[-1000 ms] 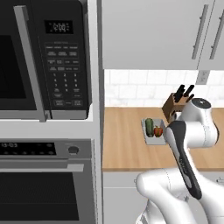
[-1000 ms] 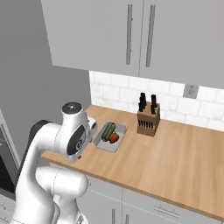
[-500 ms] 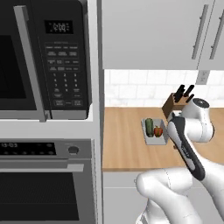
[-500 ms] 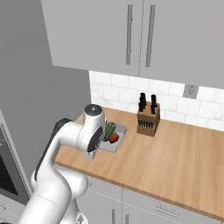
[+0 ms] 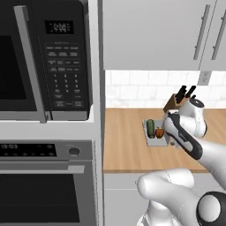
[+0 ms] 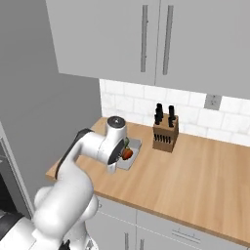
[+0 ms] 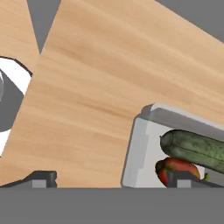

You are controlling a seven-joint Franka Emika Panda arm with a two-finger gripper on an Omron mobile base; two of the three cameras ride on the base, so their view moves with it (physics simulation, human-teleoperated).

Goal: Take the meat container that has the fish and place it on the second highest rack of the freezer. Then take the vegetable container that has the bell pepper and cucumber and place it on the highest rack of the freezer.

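Gripper [image 7: 111, 177] is standing wide open for you, fingertips [image 7: 43, 177] spread and holding nothing, hovering over the wooden counter [image 7: 96, 87]. Vegetable container [image 7: 140, 144] is sitting at 4 o'clock in your hand view, the cucumber [image 7: 197, 148] lying in it with the bell pepper [image 7: 175, 165] touching beneath. Knife block [image 6: 165, 135] is standing near the container, toward 2 o'clock in your right base view.

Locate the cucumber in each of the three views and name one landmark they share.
Left base view: cucumber lies right of centre, beside the arm.
Right base view: just a green sliver behind the arm's wrist.
Hand view: lower right, above the bell pepper.
Shared landmark: its grey tray.
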